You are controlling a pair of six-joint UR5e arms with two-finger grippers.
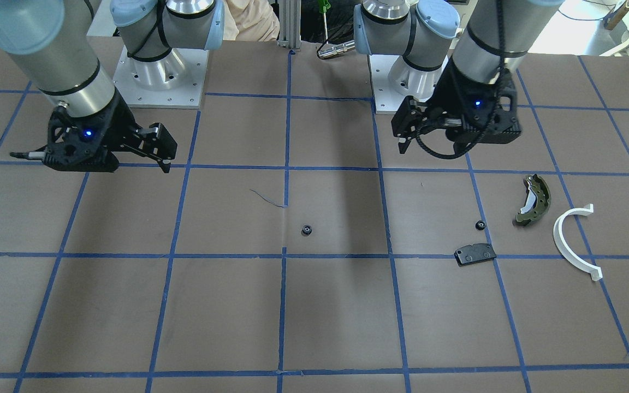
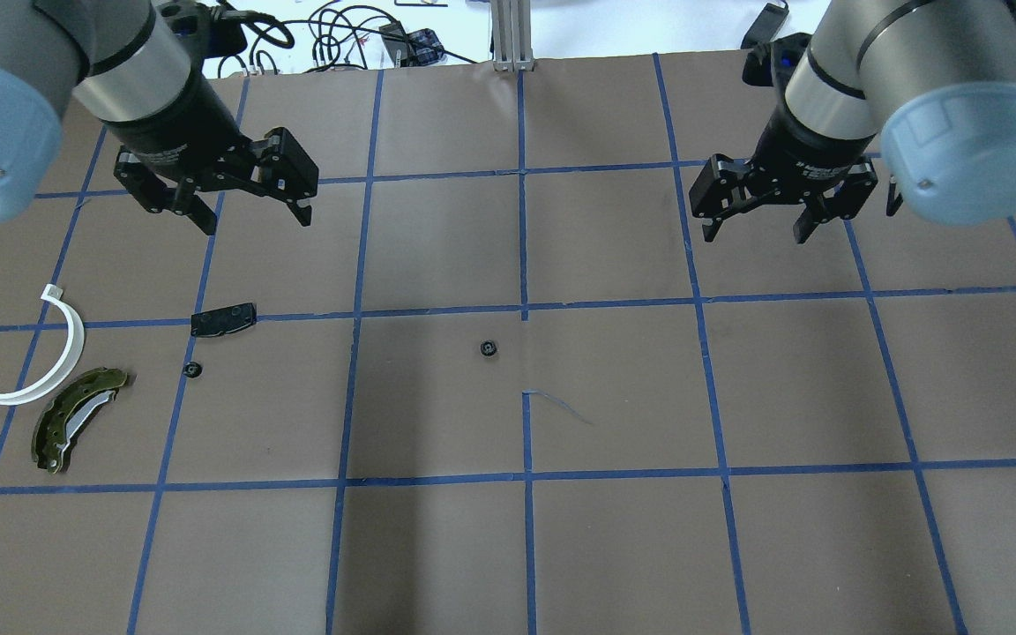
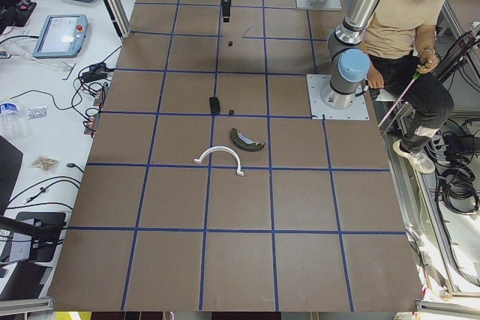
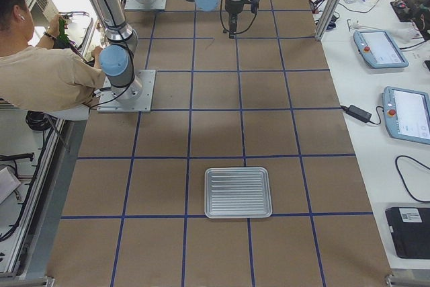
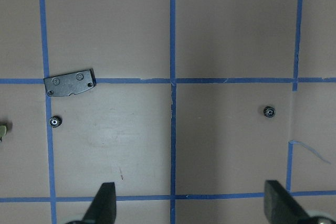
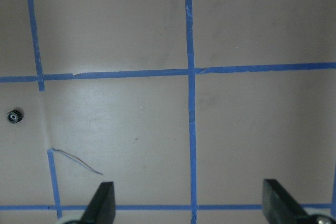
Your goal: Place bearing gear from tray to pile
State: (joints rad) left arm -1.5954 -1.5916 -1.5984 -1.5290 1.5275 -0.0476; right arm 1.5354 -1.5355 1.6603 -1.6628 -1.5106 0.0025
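Picking is next: the small black toothed gear [image 2: 489, 347] should be taken by the open left gripper [image 2: 257, 220] to the nine o'clock pile [image 2: 67, 425].

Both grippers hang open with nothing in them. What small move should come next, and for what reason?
Probably the left gripper should shift over the lone bearing gear in the middle of the table and lower onto it. That gear lies far from the pile, where another gear rests, and the pile is on this gripper's side.
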